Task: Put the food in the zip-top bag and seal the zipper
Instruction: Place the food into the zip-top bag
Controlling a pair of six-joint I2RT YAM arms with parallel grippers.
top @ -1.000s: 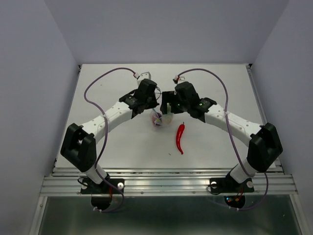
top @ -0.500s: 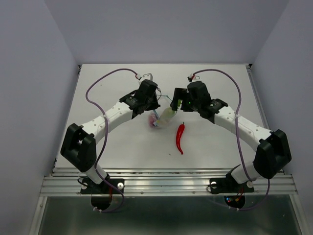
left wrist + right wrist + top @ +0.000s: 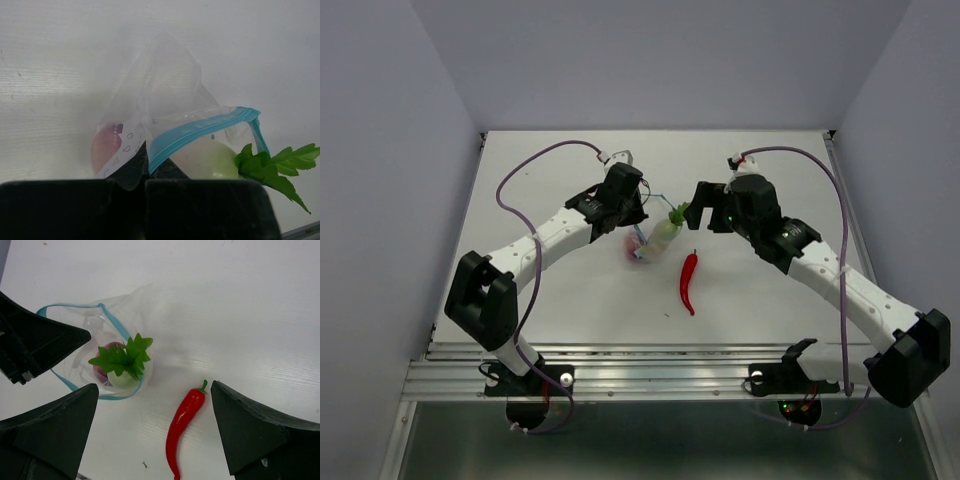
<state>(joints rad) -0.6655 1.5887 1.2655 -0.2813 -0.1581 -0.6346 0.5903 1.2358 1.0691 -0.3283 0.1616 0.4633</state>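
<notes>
One table (image 3: 520,190): is carrying everything, white and flat, with both arms reaching in from its near edge.
Left arm (image 3: 555,232): is stretching toward the middle of the table and holding the bag up off it.
Right arm (image 3: 820,265): is hovering just to the right of the bag and is the nearer arm to the loose chili.
Zip-top bag (image 3: 165,90): is hanging at the table's centre with its mouth gaping toward the right arm.
Left fingers (image 3: 145,200): are clenching the bag's rim, pinching plastic and blue strip together.
Right fingers (image 3: 702,208): are standing spread wide, holding nothing.
Radish (image 3: 122,360): is sitting in the bag's mouth, white body inside, green leaves poking out past the rim.
Chili (image 3: 184,415): is lying bare on the table just beside the bag, on the right arm's side; in the right wrist view it is sitting below and between the spread fingers, its long axis running roughly crosswise to their closing line, stem end toward the bag.
Onion (image 3: 105,150): is resting deeper in the bag, behind the radish.
Zipper (image 3: 200,127): is gaping open, looping around the radish.
Step judged: fetching the chili, probably with the right arm.
</notes>
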